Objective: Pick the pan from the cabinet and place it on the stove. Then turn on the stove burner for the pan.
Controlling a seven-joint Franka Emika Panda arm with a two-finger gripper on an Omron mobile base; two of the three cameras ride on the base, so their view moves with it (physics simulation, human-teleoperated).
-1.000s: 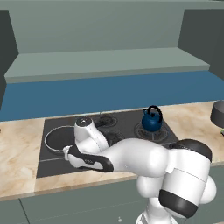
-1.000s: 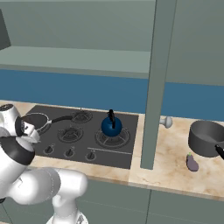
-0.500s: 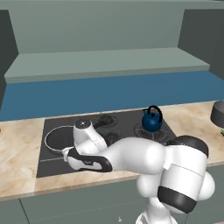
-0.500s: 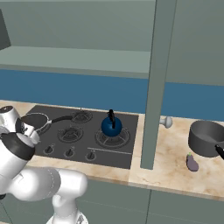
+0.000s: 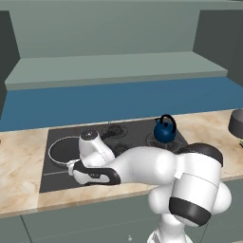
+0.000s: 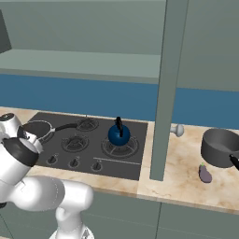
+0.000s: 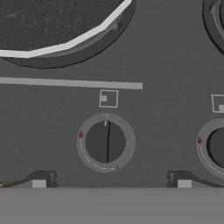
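gripper (image 7: 111,179) is wide open with nothing between the jaws, hovering right over the front edge of the stove (image 5: 128,142) and looking straight down at it. in the hand view one round knob (image 7: 106,142) sits centred between the two fingertips (image 7: 39,180), and its pointer line runs straight up toward the small white mark at the top of its dial. a second knob (image 7: 216,146) is just beside it at the picture's right edge.

the pan (image 5: 64,150) is already on the stove, sitting on the big burner at its left end, flat and upright. its handle (image 6: 65,126) runs roughly along the stove's length, toward the centre burners. blue kettle (image 5: 164,130) sits toward the stove's right end, well apart from the pan. the arm (image 5: 142,166) reaches across the stove's front from the right.
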